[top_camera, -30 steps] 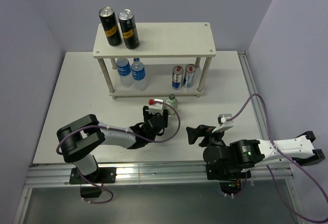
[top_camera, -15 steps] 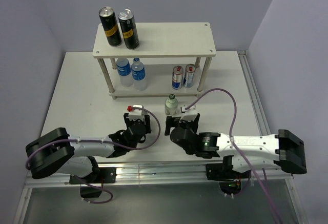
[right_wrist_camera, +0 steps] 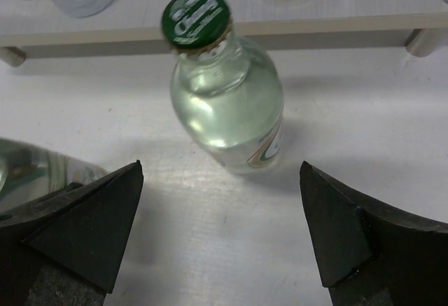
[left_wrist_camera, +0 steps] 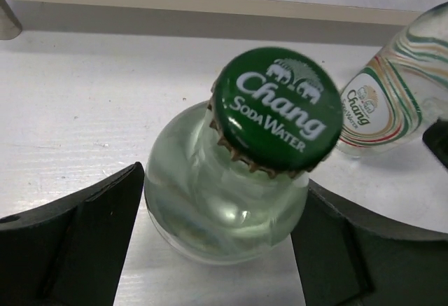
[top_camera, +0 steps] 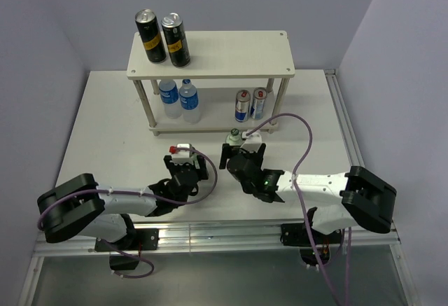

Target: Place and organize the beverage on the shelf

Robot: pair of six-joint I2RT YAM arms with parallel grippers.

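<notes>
The left hand was open around a green-capped bottle. In its wrist view both dark fingers stood open around the clear glass body, one on each side, and the cap, printed "Chang Soda Water", leaned toward the hand's right. Whether this bottle rested on the worktop or hung just above it could not be told, and from above it was hidden under the wrist.

A second green-capped bottle stood upright on the worktop, ahead of the left hand and off to its right, apart from the first one. It also stood just ahead of the right hand, centred on the gap between that hand's two fingers. Those fingers were spread wide and touched nothing, so that hand was released. A sliver of the first bottle's swirled label showed past the right hand's left finger.

Beyond both hands stood the shelf, with the front edge of its lower board just past the second bottle. On the top board, far ahead and to the left of the left hand, the left black can and the right black can stood upright side by side. On the lower board, ahead of the left hand, were the left water bottle and the right water bottle. Ahead of the right hand were two small cans, blue and silver.
</notes>
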